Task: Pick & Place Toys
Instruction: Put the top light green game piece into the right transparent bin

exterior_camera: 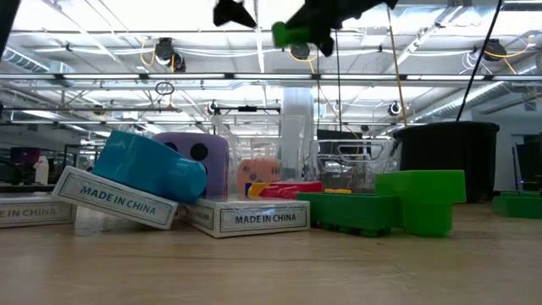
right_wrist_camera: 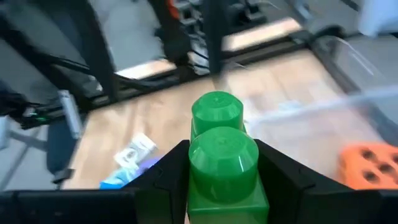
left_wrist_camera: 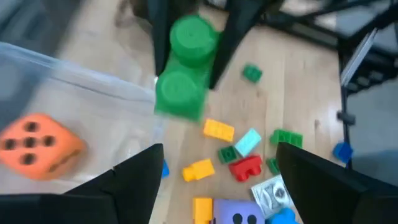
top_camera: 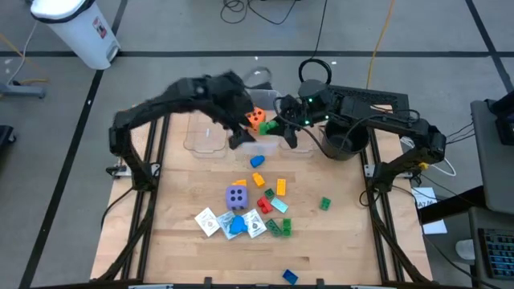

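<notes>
My right gripper (top_camera: 279,128) is shut on a green two-stud brick (right_wrist_camera: 221,158) and holds it high over the table's far middle, above a clear bin (top_camera: 269,144). The brick also shows in the left wrist view (left_wrist_camera: 185,68) and at the top of the low view (exterior_camera: 292,34). My left gripper (left_wrist_camera: 217,186) stands open just left of the brick, with nothing between its fingers. An orange die (top_camera: 255,119) lies in a clear bin (left_wrist_camera: 74,87). On the table lie a purple die (top_camera: 236,197), white cards (top_camera: 209,221) and several small bricks (top_camera: 277,189). My right gripper pinches the green brick by its two long sides (right_wrist_camera: 196,180) between its two fingers. The fingers (left_wrist_camera: 239,31) come from the table's right, slanting a little downward. The brick is lifted clear of the table and the bins, its studs pointing back toward the wrist.
A second clear bin (top_camera: 207,136) stands at the far left of the board. A black pot (top_camera: 344,140) stands at the far right under the right arm. A lone green brick (top_camera: 324,204) and a blue one (top_camera: 290,277) lie apart near the right and front.
</notes>
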You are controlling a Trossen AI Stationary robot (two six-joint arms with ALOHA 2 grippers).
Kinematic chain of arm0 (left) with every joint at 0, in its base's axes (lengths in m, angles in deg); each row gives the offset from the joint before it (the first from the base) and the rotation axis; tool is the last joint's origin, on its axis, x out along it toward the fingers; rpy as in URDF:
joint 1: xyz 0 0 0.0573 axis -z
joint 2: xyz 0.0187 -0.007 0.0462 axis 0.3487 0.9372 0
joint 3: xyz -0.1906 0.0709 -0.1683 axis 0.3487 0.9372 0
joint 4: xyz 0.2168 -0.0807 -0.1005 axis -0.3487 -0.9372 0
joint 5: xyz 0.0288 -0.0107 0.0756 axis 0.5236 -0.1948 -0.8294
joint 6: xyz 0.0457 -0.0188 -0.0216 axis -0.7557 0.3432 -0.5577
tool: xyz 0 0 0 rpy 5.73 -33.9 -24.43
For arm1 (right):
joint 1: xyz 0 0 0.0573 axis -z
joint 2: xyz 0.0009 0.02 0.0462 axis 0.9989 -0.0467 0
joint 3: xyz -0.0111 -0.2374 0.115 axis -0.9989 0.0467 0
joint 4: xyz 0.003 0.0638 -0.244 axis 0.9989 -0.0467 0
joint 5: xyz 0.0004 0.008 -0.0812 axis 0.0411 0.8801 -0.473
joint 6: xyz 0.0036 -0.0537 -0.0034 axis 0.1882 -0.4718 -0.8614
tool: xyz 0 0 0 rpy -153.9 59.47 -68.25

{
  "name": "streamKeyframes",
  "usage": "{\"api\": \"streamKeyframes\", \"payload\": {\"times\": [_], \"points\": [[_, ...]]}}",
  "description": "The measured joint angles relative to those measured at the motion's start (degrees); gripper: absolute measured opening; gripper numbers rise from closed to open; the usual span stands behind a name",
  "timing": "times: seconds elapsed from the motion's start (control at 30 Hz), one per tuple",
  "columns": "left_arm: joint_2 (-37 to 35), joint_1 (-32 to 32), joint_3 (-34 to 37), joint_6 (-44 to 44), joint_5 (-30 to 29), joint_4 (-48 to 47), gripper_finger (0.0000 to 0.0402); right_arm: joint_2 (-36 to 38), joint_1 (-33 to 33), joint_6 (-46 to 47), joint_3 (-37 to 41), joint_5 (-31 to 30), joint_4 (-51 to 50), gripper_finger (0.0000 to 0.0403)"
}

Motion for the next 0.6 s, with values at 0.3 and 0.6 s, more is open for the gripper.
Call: {"api": "streamKeyframes", "payload": {"times": [0.3,0.6], "points": [[-15.1,-3.5,1.7,1.3,-7.9,7.7,0.0294,2.5,2.9,0.0,1.8,-10.4,0.2,0.0135],[-27.8,-0.3,19.5,2.9,-9.8,29.5,0.0258,9.2,2.8,7.8,20.2,-22.1,18.5,0.0135]]}}
